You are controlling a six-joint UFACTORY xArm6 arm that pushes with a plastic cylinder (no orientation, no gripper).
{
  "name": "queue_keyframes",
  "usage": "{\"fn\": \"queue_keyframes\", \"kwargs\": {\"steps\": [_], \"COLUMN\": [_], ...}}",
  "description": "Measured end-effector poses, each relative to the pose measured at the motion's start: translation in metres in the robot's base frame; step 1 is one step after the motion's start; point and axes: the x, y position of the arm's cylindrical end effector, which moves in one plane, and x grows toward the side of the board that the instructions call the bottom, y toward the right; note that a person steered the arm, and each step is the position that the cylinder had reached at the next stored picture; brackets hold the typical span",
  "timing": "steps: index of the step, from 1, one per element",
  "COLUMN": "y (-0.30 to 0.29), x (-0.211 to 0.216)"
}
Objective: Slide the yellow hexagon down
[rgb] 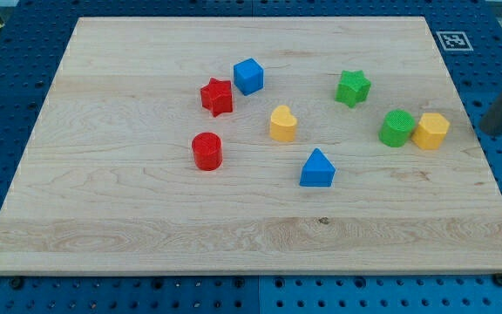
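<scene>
The yellow hexagon (pixel 430 131) lies near the wooden board's right edge, touching a green cylinder (pixel 396 128) on its left. My rod comes in from the view's right edge as a dark slanted bar. My tip (pixel 488 131) is to the right of the yellow hexagon, apart from it, just past the board's right edge over the blue pegboard.
A green star (pixel 353 88) lies up and left of the green cylinder. A yellow heart-like block (pixel 282 124) and a blue triangle (pixel 317 168) lie mid-board. A blue cube (pixel 248 76), a red star (pixel 217 97) and a red cylinder (pixel 206 151) lie further left. The wooden board (pixel 146 235) rests on blue pegboard.
</scene>
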Motion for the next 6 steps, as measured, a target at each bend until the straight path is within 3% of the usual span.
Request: {"fn": "queue_keyframes", "kwargs": {"steps": [1,2,4,6], "y": [-0.027,-0.057,-0.079,-0.081], "x": [-0.035,-0.034,0.010,0.026]}}
